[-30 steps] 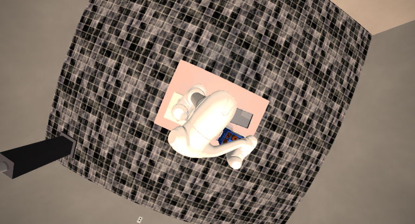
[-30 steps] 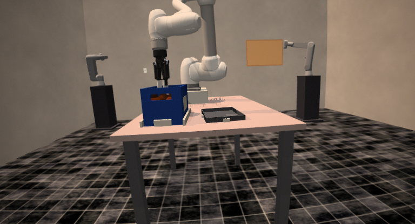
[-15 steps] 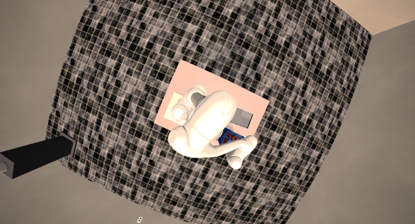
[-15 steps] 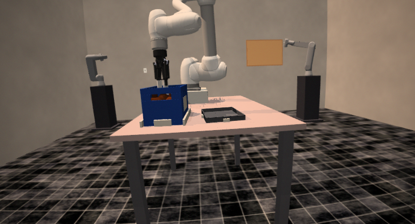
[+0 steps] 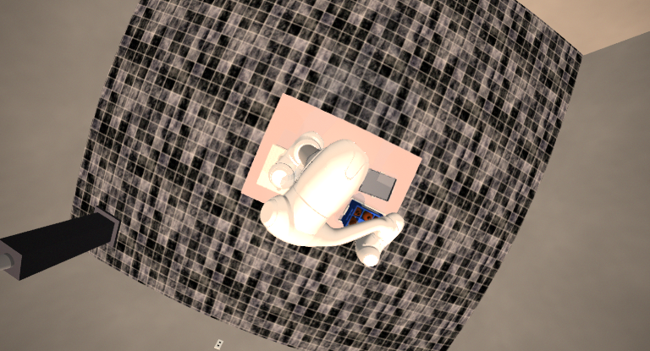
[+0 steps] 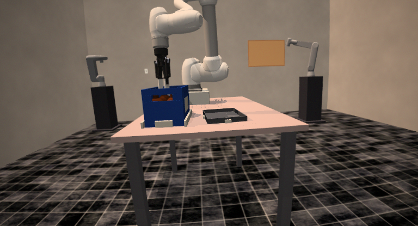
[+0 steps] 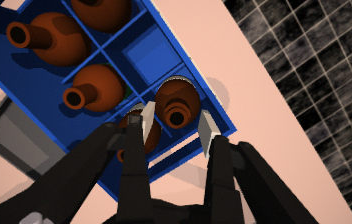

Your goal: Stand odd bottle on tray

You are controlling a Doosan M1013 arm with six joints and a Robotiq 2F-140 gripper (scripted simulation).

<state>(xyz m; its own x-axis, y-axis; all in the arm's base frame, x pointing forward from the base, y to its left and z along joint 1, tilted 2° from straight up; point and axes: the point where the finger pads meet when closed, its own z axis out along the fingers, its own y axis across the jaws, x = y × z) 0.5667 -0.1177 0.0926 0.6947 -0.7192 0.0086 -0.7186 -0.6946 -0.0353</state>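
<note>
The blue crate [image 5: 349,211] [image 6: 165,115] [image 7: 52,112] stands on the table and holds five brown bottles. My gripper [image 6: 163,86] [image 7: 177,116] points down at the crate's top and is open. Its pale fingertips stand on either side of the neck of one bottle [image 7: 177,97], with a gap on each side. A second bottle [image 7: 149,140] is partly hidden behind a finger. The other bottles [image 7: 97,87] [image 7: 62,40] [image 7: 102,10] stand farther off in the crate. The dark grey tray [image 5: 377,185] [image 6: 238,118] [image 7: 22,137] lies level beside the crate, with no bottle on it. Neck thickness cannot be judged.
One crate compartment [image 7: 152,55] beside the bottle between the fingers is empty. Blue dividers and high crate walls surround the fingers. Pale blocks [image 6: 163,123] [image 6: 227,121] sit against the crate and tray. The arm's base stands at the table's [image 6: 263,119] far end.
</note>
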